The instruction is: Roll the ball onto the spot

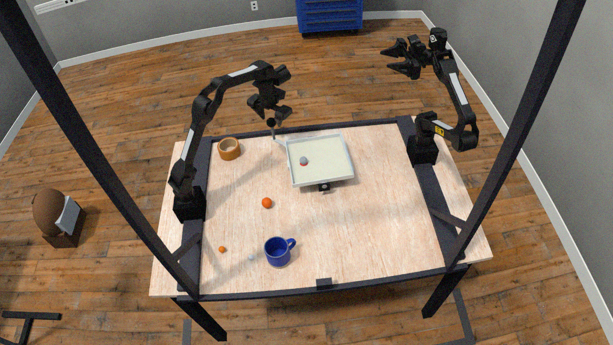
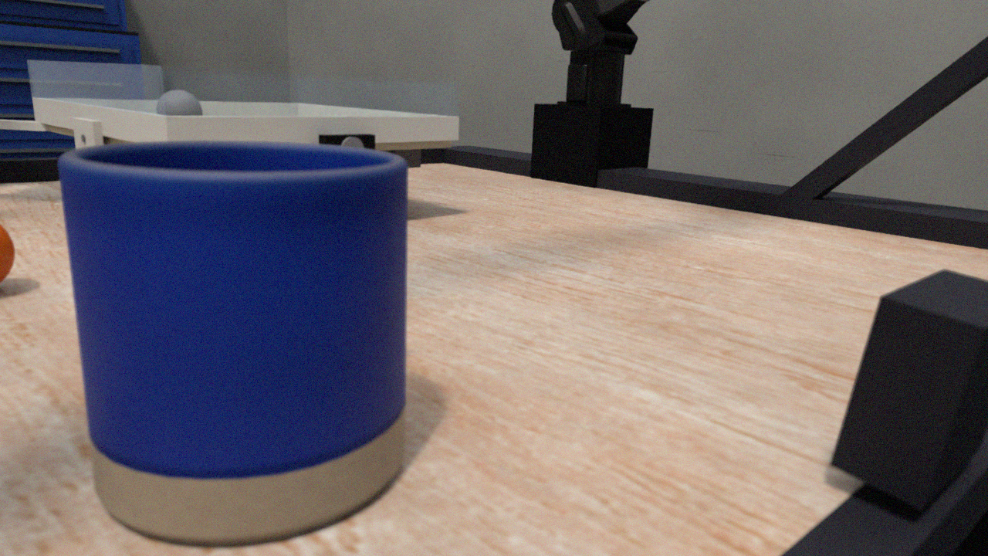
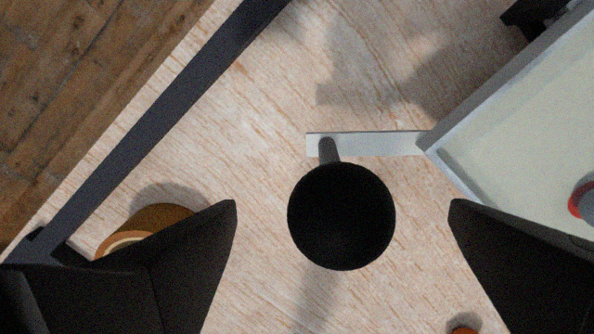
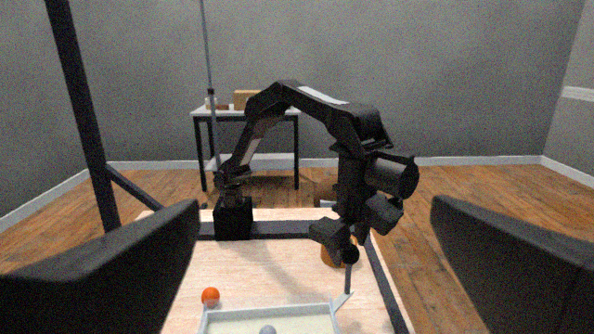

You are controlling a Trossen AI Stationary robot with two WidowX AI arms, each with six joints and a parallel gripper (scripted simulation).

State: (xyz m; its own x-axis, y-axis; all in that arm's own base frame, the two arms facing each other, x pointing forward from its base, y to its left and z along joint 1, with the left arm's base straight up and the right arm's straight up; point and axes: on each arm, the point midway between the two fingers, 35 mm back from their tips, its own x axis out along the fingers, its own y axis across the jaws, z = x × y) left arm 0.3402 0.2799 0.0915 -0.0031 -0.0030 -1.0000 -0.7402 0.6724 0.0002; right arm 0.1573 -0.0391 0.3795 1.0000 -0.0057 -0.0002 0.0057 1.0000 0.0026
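So the steel ball (image 1: 303, 160) (image 2: 179, 103) (image 3: 586, 204) (image 4: 267, 329) is sitting in the clear-lidded plate (image 1: 323, 180) (image 2: 310, 129) (image 3: 503, 76) (image 4: 274, 310), right over the red printed spot (image 1: 303, 164) (image 3: 574, 204) as far as the top and left wrist views go. Left claw (image 1: 268, 118) (image 3: 342, 200) has its fingers wide apart around the black knob (image 1: 270, 122) (image 3: 342, 216) (image 4: 350, 254), not gripping it. Right claw (image 1: 384, 59) (image 4: 316, 201) is spread too, nothing in it, well away from the plate. There's a blue mug (image 1: 278, 252) (image 2: 235, 310) on the counter (image 1: 364, 223) (image 2: 621, 331) (image 3: 260, 139) (image 4: 264, 269); can't tell what's inside. Only the exterior shows its beige base, but that view hides the red spot, which the top one catches.
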